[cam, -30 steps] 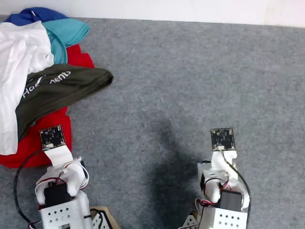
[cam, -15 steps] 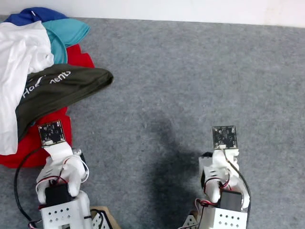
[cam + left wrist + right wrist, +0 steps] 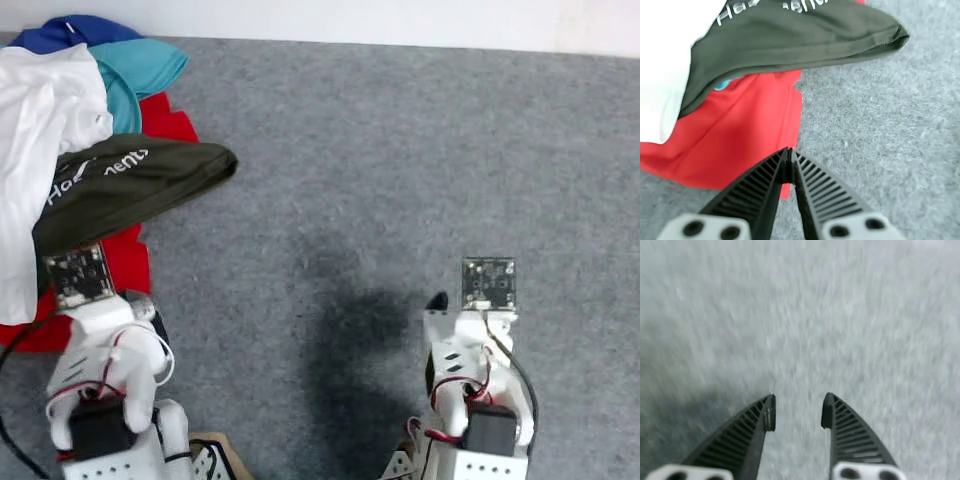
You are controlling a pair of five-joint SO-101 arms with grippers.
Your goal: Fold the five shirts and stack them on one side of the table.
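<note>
The grey bench (image 3: 400, 150) is seen from above, with five shirts heaped unfolded at one far corner. The red shirt (image 3: 128, 265) is taken as the landmark and is spread flat at the bottom of the heap. The white shirt (image 3: 40, 130), the largest piece, is draped over the red shirt's outer side along the bench edge. The dark olive shirt (image 3: 130, 190) is laid across the middle of the red shirt, beside the white one. Its end reaches past the red shirt's inner edge onto bare bench. The teal shirt (image 3: 140, 65) is bunched at the far end of the red shirt and overlaps it. The blue shirt (image 3: 70, 30) is tucked beyond the teal one, farthest from the red shirt.

The left arm (image 3: 100, 370) is placed at the near end of the red shirt, with its wrist above the red fabric. The right arm (image 3: 470, 390) is set well apart from the red shirt, over bare bench.

The left gripper (image 3: 789, 156) is closed, with the jaws pressed together and nothing between them. Its tips are seen over the red shirt's near inner corner; contact with the fabric cannot be told. The right gripper (image 3: 798, 407) is held narrowly open and empty above bare bench, well apart from the red shirt.
</note>
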